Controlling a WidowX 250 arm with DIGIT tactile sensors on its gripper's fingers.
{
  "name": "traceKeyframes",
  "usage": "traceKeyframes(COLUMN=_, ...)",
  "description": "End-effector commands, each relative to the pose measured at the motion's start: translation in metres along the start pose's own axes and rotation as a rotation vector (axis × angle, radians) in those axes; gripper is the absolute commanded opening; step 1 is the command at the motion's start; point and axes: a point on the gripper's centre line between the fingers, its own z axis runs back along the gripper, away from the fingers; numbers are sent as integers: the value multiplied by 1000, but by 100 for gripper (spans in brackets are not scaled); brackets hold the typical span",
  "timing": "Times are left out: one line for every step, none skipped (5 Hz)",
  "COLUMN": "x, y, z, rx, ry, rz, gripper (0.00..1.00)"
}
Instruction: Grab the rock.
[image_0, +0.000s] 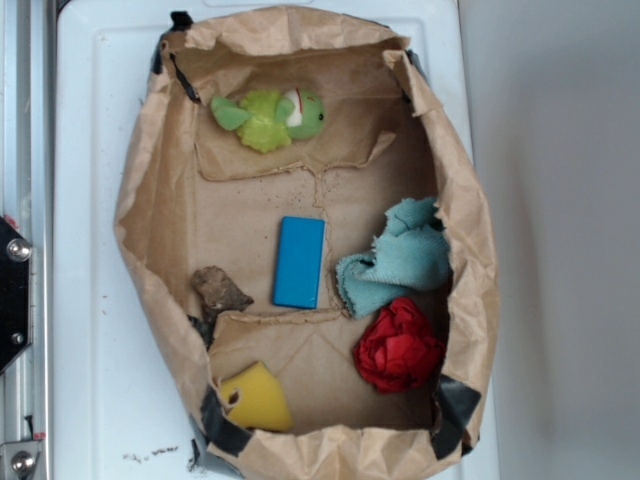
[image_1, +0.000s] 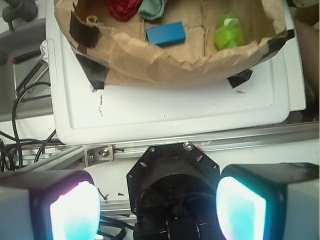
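- Landmark: the blue block (image_0: 300, 262), lying flat mid-floor of the paper bag (image_0: 145, 200). All places below are relative to it, as the exterior view shows them.
- The rock (image_0: 219, 289) sits left of the blue block and a touch lower, near it but not touching, close to the bag's left wall. Jagged, grey-brown, smaller than the block. Nothing lies on it.
- The yellow wedge (image_0: 257, 398) is below-left of the block, in the bag's bottom corner; not your target.
- The red cloth ball (image_0: 399, 345) is below-right of the block, and the teal rag (image_0: 395, 258) just right of it, touching or nearly touching the red ball.
- The green plush (image_0: 270, 118) is above the block, near the bag's top end, well apart from the rock.
- The bag's walls are rolled down and taped at the corners, probably to hold it open for reach-in from above. It rests on a white tray (image_0: 85, 300).
- The gripper (image_1: 157, 202) is seen only in the wrist view: 2 fingers spread wide, nothing between them, outside the bag and well apart from the block.
- The rock doesn't show in the wrist view; the bag wall hides that part of the floor.
- Step, as I judge it: approach not yet begun. You need to go over the bag rim, then drop down left of the block.
- Risk: the rock is close to the crumpled left wall, so a finger could catch paper. The irregular shape may slip, so close across its narrower span.
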Motion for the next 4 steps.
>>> traceKeyframes(x=67, y=12, z=-23, rx=15, ry=-62, rz=62, gripper=100)
traceKeyframes(x=93, y=20, z=-29, rx=37, ry=-110, rz=76, gripper=100)
traceKeyframes(x=116, y=31, z=-40, rx=41, ry=-119, rz=98, gripper=100)
traceKeyframes(x=127, y=35, z=-48, rx=59, ry=-124, rz=96, gripper=100)
